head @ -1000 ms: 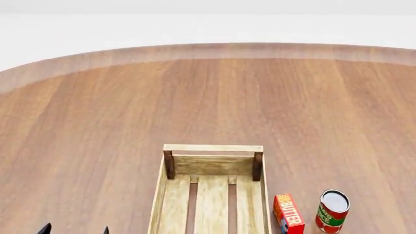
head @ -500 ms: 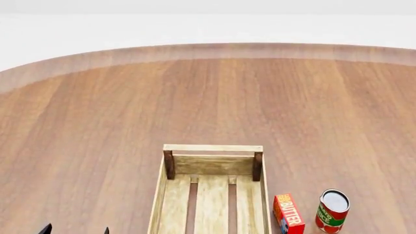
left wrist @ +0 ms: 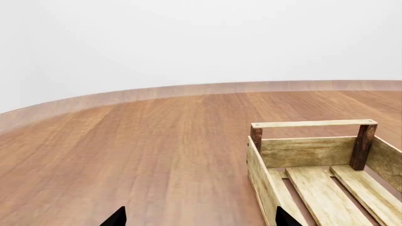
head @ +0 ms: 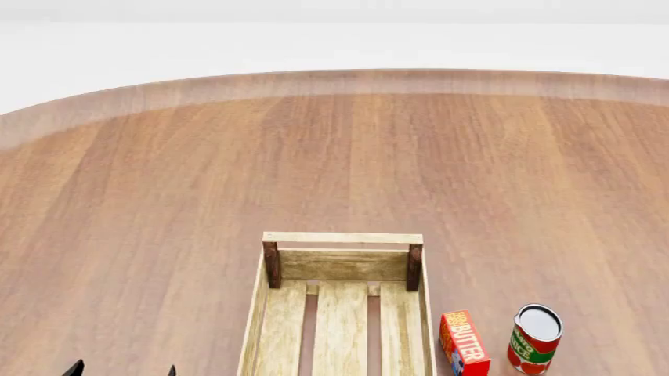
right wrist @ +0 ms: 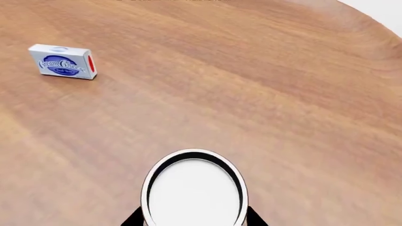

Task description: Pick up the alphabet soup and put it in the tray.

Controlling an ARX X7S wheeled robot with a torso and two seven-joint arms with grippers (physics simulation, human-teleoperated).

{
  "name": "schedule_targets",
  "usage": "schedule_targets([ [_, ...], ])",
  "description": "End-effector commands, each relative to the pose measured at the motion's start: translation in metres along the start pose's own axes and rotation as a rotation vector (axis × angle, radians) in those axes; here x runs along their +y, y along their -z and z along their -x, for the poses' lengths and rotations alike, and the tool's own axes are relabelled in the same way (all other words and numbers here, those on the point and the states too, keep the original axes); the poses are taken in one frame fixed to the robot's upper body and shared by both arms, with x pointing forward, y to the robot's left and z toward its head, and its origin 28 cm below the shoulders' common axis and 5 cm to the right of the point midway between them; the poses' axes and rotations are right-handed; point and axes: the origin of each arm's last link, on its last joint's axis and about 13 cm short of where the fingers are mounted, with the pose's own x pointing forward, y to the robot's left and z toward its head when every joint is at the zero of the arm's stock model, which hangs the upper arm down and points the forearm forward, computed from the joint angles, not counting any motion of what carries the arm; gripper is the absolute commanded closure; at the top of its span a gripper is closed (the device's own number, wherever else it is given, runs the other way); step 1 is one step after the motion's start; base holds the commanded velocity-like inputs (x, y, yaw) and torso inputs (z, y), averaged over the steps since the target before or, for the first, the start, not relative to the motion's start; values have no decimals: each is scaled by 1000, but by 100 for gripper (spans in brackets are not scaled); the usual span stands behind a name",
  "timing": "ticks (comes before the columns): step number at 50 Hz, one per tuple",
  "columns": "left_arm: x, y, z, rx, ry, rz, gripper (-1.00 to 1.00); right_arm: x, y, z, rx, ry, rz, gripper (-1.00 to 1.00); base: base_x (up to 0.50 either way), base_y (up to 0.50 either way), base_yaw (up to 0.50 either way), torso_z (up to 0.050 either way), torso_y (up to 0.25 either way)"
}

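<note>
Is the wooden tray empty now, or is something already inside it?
Empty, as far as visible: the tray shows only bare slats in head and left wrist views. Its near end is cut off.

Smooth matt brown wood grain on the table (head: 157, 196). Pale rough planks (darker corner posts) on the tray (head: 343, 239). Printed cardboard on the butter box (head: 464, 342); pale flat-looking lid on the red-and-green can (head: 537, 338).

Left gripper (left wrist: 197, 220) low, fingertips spread apart, right gripper (right wrist: 193, 221) fingertips closed around a can
</note>
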Motion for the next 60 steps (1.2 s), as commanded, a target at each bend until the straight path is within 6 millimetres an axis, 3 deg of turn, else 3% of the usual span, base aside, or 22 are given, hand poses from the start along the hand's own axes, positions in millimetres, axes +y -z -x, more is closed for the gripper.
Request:
schedule_targets([
  [1,0,0,0,0,0,0,-100,1,-2,1,-14,-17,9,100,0,0,0,0,0],
  [8,0,0,0,2,1,0,-100,2,-11,9,-52,-52,5,100,0,0,0,0,0],
  [35,0,-1,1,-2,1,4,-100,15,-88,95,-288,-462,5,100,0,0,0,0,1],
  [60,0,0,0,1,-3,5,-100,32,-89,150,-336,-836,78,100,0,0,0,0,0],
])
